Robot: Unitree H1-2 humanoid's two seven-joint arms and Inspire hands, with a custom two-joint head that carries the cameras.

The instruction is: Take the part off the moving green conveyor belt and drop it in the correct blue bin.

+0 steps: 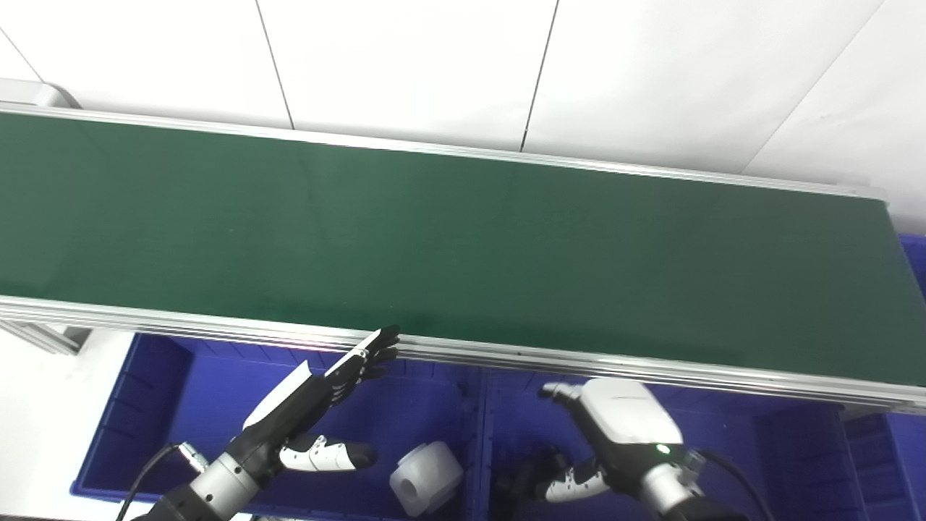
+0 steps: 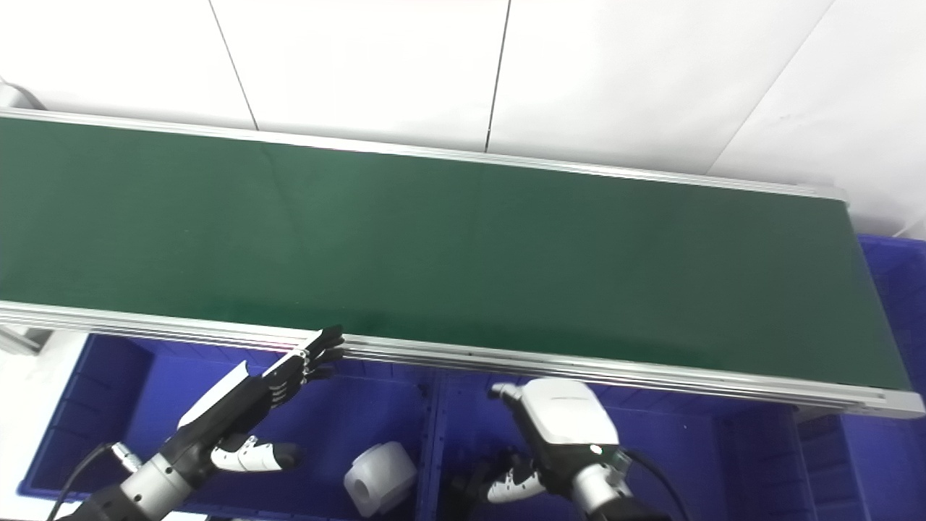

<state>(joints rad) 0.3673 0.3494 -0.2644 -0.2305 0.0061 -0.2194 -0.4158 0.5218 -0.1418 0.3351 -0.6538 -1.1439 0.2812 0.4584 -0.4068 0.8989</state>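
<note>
The green conveyor belt (image 1: 463,239) runs across the picture and carries no part. A white cylindrical part (image 1: 427,477) lies in the left blue bin (image 1: 145,405), near its right wall. My left hand (image 1: 318,405) is open and empty above that bin, fingers stretched toward the belt's near rail. My right hand (image 1: 615,441) hovers over the middle blue bin (image 1: 723,441), back facing up, fingers curled downward; nothing shows in it.
The belt's aluminium near rail (image 1: 506,354) runs just above both hands. Another blue bin (image 1: 915,260) stands at the belt's right end. A white wall lies behind the belt. A grey frame piece (image 1: 43,336) sits at the left.
</note>
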